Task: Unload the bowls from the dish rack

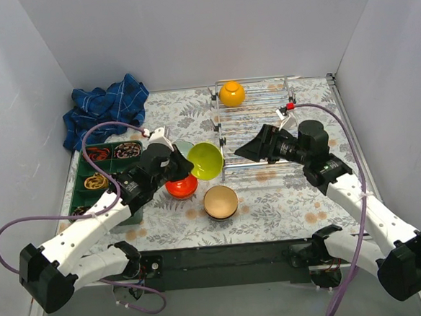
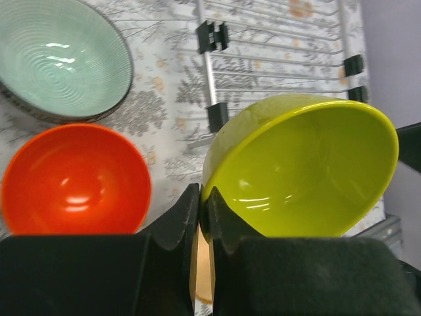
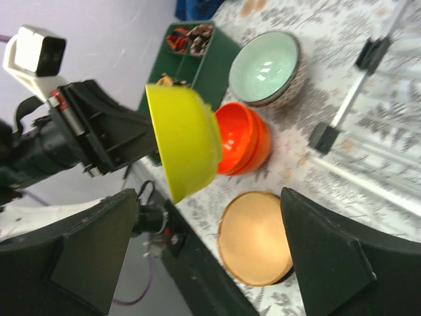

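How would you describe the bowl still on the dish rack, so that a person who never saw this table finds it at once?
Find the chrome wire dish rack on the right half of the table. At its far left corner sits one orange-yellow bowl, apparently upside down. It alone is on the rack; the lime green bowl and the others are off it, to the left.

White-shelled, black-jointed left arm (image 1: 79,239) and right arm (image 1: 373,215) each carry a looping purple cable (image 1: 13,230); left gripper (image 2: 202,197) and right gripper (image 3: 209,196) are black.
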